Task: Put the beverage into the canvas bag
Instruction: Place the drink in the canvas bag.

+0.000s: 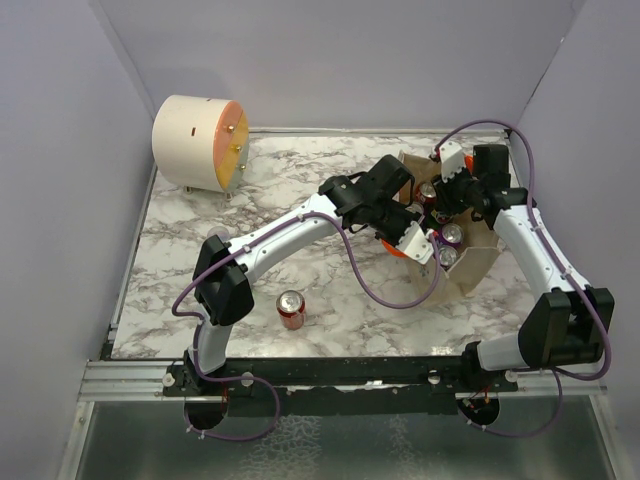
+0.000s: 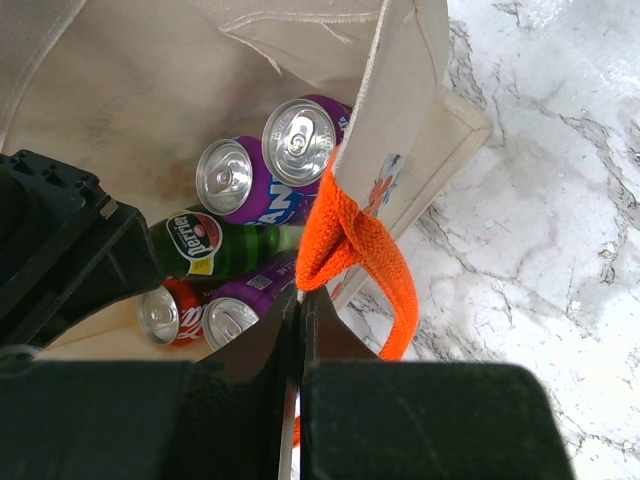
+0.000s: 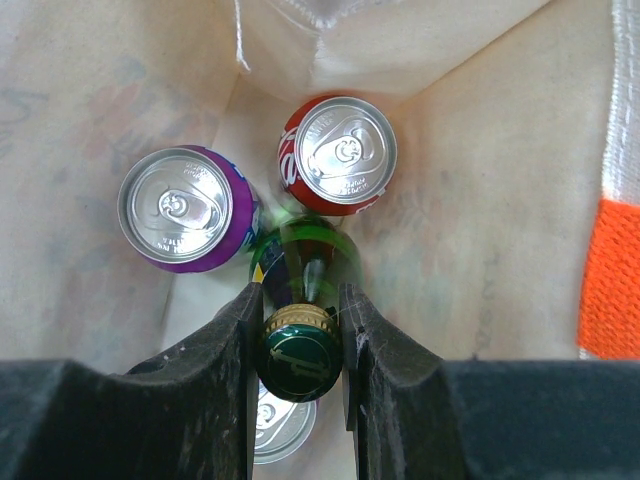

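Note:
The beige canvas bag (image 1: 472, 262) stands open at the right of the table. In the left wrist view its wall (image 2: 120, 100) and orange handle (image 2: 360, 250) show. My left gripper (image 1: 415, 243) (image 2: 300, 296) is shut on the bag's rim by the handle. My right gripper (image 1: 446, 196) (image 3: 298, 300) is inside the bag, shut on the cap of a green glass bottle (image 3: 300, 350) (image 2: 230, 245). Around the bottle stand a purple can (image 3: 185, 210), a red can (image 3: 340, 155) and another can (image 3: 280, 425). A further red can (image 1: 291, 309) stands upright on the table, near the left arm.
A cream cylinder with an orange face (image 1: 198, 143) lies at the back left corner. Purple-grey walls close in the marble table (image 1: 200, 300) on three sides. The black rail with the arm bases (image 1: 330, 375) runs along the near edge.

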`<state>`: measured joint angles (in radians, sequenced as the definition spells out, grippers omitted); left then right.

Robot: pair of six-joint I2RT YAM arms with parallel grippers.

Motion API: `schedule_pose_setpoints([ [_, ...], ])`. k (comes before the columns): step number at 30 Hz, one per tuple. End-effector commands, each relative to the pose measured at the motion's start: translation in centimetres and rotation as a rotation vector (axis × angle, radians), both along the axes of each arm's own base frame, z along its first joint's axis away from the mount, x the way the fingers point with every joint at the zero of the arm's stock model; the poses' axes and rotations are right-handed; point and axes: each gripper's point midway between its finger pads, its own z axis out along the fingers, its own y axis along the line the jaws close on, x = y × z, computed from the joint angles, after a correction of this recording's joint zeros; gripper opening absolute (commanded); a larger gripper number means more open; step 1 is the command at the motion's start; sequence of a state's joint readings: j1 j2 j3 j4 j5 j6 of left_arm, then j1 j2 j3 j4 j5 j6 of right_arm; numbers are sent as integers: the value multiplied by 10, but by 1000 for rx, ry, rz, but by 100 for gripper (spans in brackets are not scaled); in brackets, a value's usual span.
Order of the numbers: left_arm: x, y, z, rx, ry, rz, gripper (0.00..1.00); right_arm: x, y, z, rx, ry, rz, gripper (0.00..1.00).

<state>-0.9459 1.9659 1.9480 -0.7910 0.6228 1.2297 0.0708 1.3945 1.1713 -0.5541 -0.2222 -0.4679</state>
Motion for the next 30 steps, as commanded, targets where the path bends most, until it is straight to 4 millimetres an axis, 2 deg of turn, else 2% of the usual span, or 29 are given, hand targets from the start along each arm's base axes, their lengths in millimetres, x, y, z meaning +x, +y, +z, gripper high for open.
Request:
schedule_pose_setpoints([
  [1,-12,-5,-5,9,8,-39,0,1,-5,-4,-44,12,21,19],
  [12,-11,-7,-3,1,19,-23,0,6,-7,-1,-62,18,22,31],
  [17,-11,-8,-2,-2,16,-23,0,6,-8,-9,-68,46,20,34],
  [30,-10,-8,1,-7,11,-22,0,9,-5,-7,-57,54,34,40],
])
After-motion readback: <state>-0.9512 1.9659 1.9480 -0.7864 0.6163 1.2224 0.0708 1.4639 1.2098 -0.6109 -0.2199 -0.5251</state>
